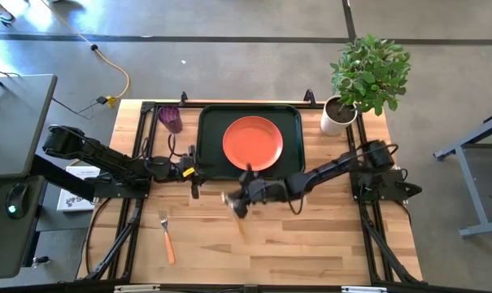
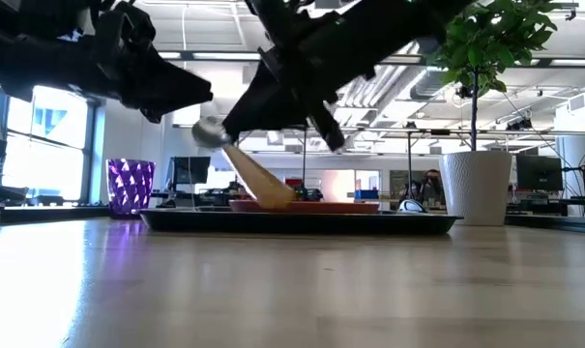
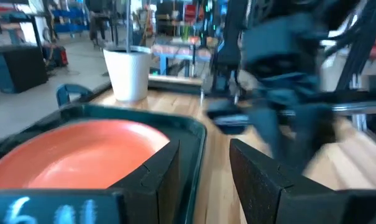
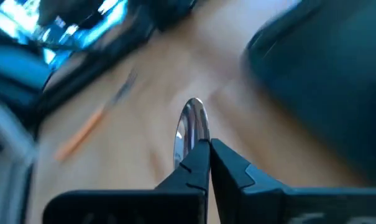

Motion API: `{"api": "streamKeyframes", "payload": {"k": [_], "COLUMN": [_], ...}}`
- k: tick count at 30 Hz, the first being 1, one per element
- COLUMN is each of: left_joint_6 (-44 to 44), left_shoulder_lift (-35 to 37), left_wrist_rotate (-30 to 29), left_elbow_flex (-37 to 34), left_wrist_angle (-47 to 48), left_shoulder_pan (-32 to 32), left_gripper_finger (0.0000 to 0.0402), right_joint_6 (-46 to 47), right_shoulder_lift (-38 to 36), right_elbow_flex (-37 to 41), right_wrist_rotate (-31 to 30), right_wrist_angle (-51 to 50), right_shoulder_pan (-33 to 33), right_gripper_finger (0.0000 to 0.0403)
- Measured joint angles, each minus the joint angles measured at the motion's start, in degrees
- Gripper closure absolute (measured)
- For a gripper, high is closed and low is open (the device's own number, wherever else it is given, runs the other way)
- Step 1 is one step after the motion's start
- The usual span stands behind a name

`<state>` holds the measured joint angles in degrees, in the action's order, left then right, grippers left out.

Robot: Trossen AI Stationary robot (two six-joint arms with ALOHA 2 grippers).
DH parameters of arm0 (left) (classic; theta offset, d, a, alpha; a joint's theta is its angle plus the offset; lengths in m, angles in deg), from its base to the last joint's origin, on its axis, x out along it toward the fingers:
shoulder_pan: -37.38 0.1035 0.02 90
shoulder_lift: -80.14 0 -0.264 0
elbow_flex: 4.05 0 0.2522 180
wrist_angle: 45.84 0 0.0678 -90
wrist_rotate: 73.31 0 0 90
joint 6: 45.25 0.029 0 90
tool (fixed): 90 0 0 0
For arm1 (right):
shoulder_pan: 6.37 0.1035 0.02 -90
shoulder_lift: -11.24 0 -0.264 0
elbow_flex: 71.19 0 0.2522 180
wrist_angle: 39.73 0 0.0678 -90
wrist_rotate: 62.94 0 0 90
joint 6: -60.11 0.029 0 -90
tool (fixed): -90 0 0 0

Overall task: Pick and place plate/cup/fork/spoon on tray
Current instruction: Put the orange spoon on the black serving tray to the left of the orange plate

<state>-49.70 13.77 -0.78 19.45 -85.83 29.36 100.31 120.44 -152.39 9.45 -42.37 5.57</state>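
Observation:
The coral-orange plate (image 1: 252, 143) lies in the dark tray (image 1: 209, 122) at the table's far middle. The purple cup (image 1: 171, 119) stands on the table left of the tray. The fork (image 1: 166, 234) lies on the wood near the left front. My right gripper (image 1: 237, 202) is shut on the spoon (image 2: 253, 169) above the table, just in front of the tray's near rim. My left gripper (image 1: 195, 172) is open and empty at the tray's near left corner; it also shows in the left wrist view (image 3: 206, 186). My right gripper pinches the spoon's neck (image 4: 197, 142), just behind the silver bowl (image 4: 194, 118), between its two fingertips. The bowl sticks out past the fingertips. The spoon is tilted: the bowl (image 2: 207, 133) is up and the orange handle (image 2: 268, 186) slants down below the gripper.
A white pot with a green plant (image 1: 341, 114) stands at the far right corner, right of the tray. Bare wood lies in front of the tray and to the right of the fork.

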Motion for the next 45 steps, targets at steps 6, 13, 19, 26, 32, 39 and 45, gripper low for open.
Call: {"api": "streamKeyframes", "payload": {"k": [6,13,19,26,32,39,45], "left_joint_6": [3.11,7.56,7.51,6.01,6.1,7.14,7.84], "left_shoulder_lift": [2.05,5.72,5.9,4.72,4.73,4.62,4.59], "left_wrist_rotate": [-3.23,-12.54,-13.7,-13.69,-13.66,-13.08,-13.11], "left_elbow_flex": [0.02,0.02,0.02,0.02,0.02,0.02,0.02], "left_wrist_angle": [-0.98,-1.1,-1.15,-0.09,-3.21,-2.73,-2.92], "left_shoulder_pan": [-2.54,-6.11,-6.46,-6.46,-6.03,-6.74,-6.72], "left_gripper_finger": [0.0273,0.0273,0.0273,0.0273,0.0273,0.0273,0.0273], "right_joint_6": [-1.27,-1.63,-2.99,-4.34,-3.41,-7.88,-6.4], "right_shoulder_lift": [-1.15,0.23,0.28,0.18,4.41,8.02,10.38], "right_elbow_flex": [0.0,0.0,0.0,0.0,-6.61,-17.49,-19.69], "right_wrist_rotate": [-4.99,-2.85,-1.36,-2.73,-5.64,-3.53,-1.37], "right_wrist_angle": [2.01,10.67,9.15,8.02,6.12,-3.41,-5.07], "right_shoulder_pan": [-9.35,-21.21,-25.22,-23.48,-23.56,-23.81,-25.18], "right_gripper_finger": [0.0403,0.0403,0.0403,0.0403,0.0403,0.0403,0.0403]}}
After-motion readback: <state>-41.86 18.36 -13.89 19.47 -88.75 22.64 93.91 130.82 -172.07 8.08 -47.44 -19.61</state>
